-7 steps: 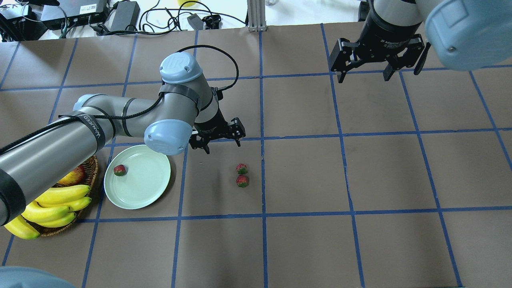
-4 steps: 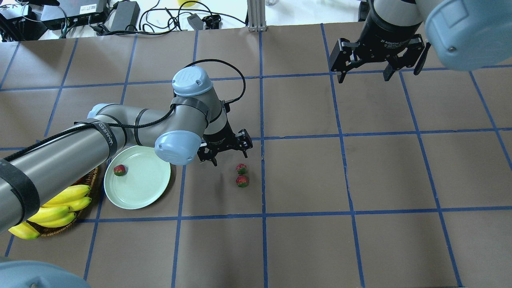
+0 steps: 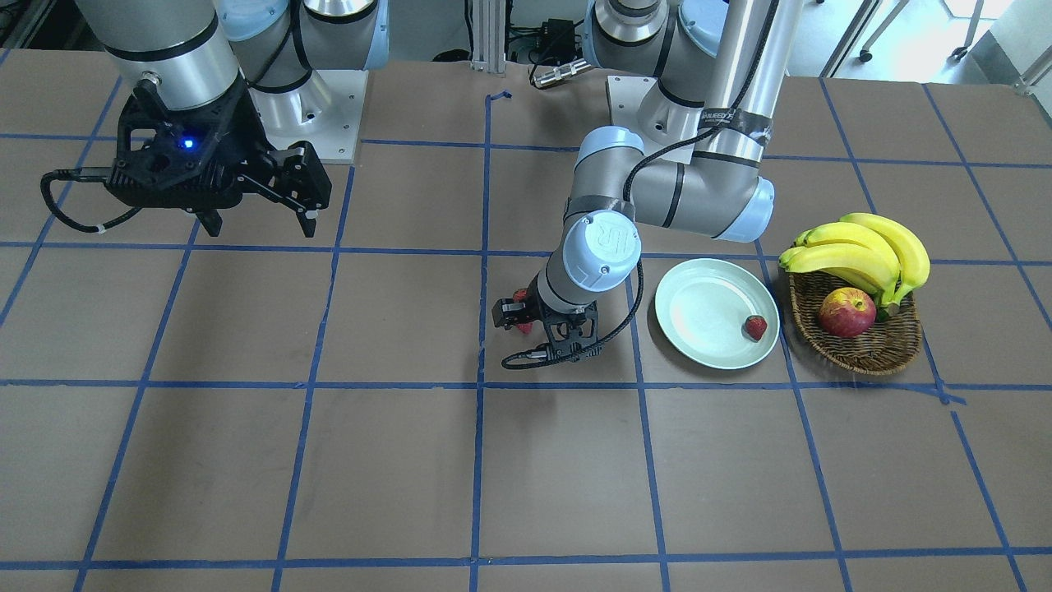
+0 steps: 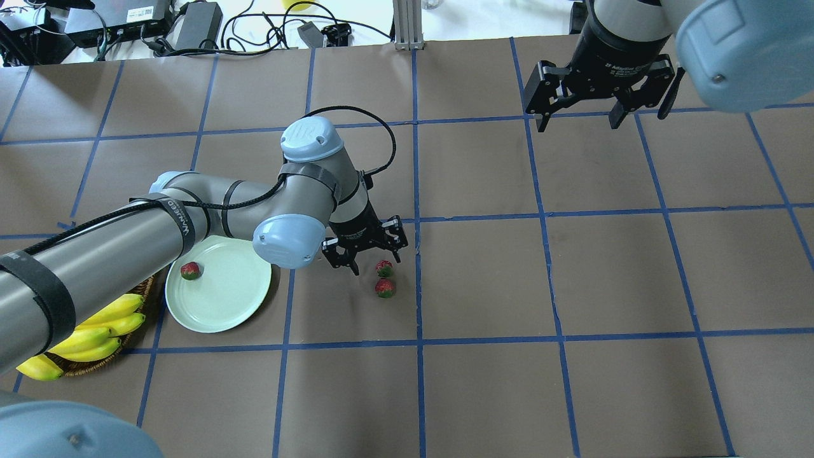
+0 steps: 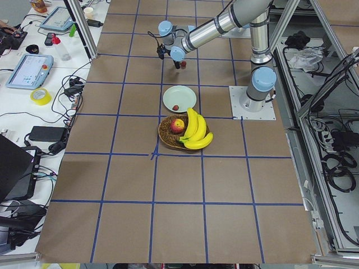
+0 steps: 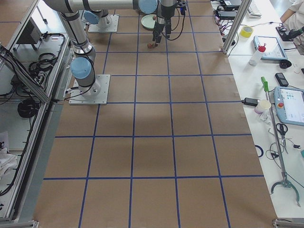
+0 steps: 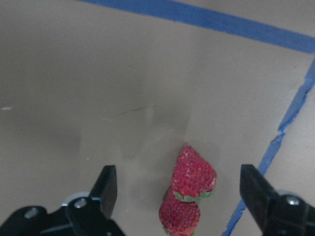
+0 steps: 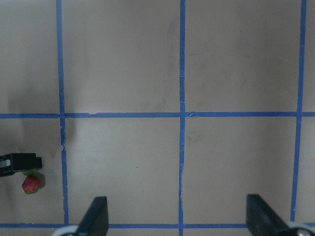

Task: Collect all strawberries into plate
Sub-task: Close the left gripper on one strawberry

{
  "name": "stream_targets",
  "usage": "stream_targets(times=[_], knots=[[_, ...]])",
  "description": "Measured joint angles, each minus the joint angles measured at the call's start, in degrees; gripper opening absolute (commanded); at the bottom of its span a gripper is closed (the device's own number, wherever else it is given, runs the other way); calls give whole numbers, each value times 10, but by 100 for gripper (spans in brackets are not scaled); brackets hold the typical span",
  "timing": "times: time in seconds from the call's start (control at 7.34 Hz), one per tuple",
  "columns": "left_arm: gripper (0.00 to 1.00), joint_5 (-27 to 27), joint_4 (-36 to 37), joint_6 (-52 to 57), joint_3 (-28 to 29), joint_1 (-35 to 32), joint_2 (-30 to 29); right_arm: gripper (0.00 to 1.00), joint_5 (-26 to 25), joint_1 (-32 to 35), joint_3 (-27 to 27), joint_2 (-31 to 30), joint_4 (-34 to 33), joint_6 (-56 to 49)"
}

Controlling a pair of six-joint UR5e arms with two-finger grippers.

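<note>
Strawberries [image 4: 385,288]: one on plate [image 4: 219,305], two touching on worktop [image 4: 483,286] under left hand [image 4: 376,262], which is wide open and empty. Risk: since they touch, closing may grab both or knock the neighbour rolling. Far berry [image 7: 194,173] lies flat, tip pointing away, green cap against its neighbour, long axis across the closing line.

A brown surface [image 4: 483,394], ruled into squares by blue tape [image 4: 419,342], fills the room's middle. A white bench runs along one side of it (it holds a tablet [image 5: 25,70] and a tape roll [image 5: 40,96]). Black cables [image 4: 254,25] and a power brick [image 4: 197,25] litter the bench [image 4: 458,25]. An aluminium post [image 4: 407,25] stands at its edge. Light is even, shadows soft.
</note>
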Motion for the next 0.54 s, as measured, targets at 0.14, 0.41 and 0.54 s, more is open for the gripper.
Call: stream_targets(times=[0.14,0.41,0.54], knots=[[0,-1,0,-1,-1,-3,-3,100,0,0,0,0,0,0],[0,-2,1,-4,1,-4,-3,100,0,0,0,0,0,0],[0,-2,1,-5,3,-4,-2,100,0,0,0,0,0,0]])
